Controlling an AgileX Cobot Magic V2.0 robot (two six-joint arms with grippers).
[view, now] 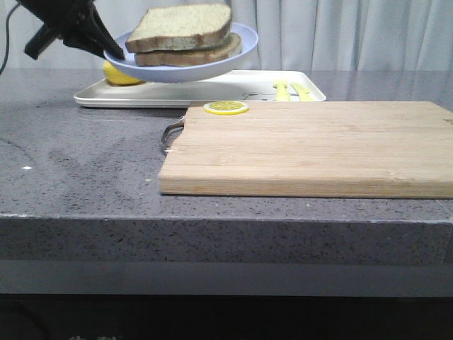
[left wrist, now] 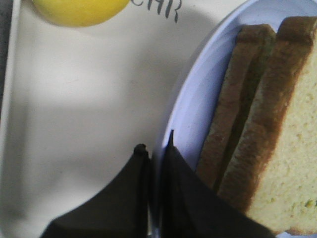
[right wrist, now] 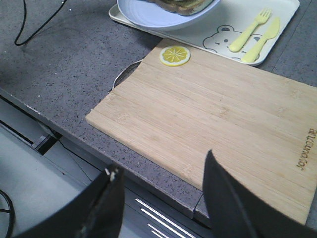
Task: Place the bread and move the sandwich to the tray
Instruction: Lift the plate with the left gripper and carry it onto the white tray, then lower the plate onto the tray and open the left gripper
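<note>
My left gripper [view: 113, 51] is shut on the rim of the pale-blue plate [view: 185, 71] and holds it in the air above the white tray [view: 233, 88]. On the plate lies the sandwich [view: 185, 44], with the thick bread [view: 180, 25] as its top slice. In the left wrist view the black fingers [left wrist: 171, 168] pinch the plate [left wrist: 198, 99] beside the brown crusts of the bread [left wrist: 297, 163], with the tray [left wrist: 74, 109] below. My right gripper [right wrist: 162, 162] is open over the table's front edge and holds nothing. It is out of the front view.
A wooden cutting board [view: 311, 145] fills the table's middle and right, with a lemon slice [view: 226, 108] at its far left corner. A yellow lemon [view: 122, 74] sits at the tray's left end. A yellow fork and knife lie at the tray's right end.
</note>
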